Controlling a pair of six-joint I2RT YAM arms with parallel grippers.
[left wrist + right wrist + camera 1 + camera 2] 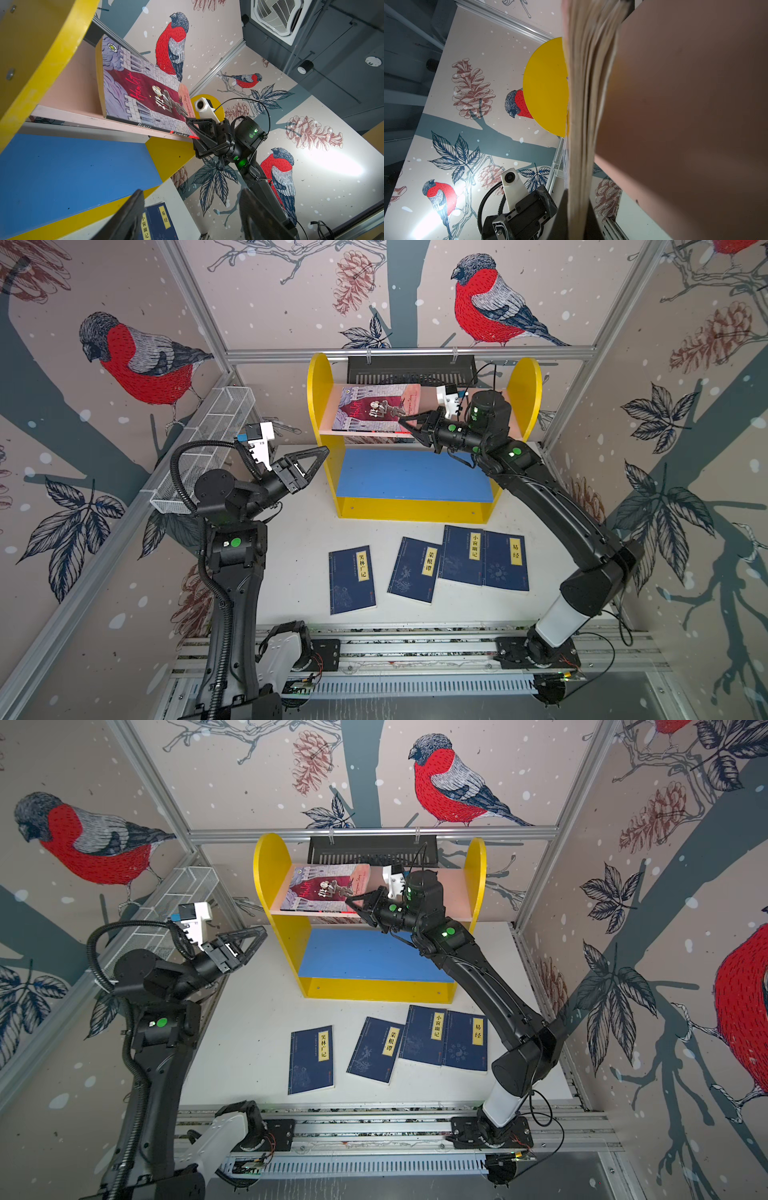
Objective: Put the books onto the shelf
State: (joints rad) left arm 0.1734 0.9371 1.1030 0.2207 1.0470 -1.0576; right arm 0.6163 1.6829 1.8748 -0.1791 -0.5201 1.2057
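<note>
Left gripper: jaws apart, empty.
Right gripper: clamped on Hamlet book, tilted on pink board.
Navy books: four on table.

The right arm is stretching forward and inward, and the right gripper is pinching the near corner of the illustrated book between closed jaws. The left arm is standing bent at the elbow, and the left gripper is hovering raised, with its jaws spread and empty.
</note>
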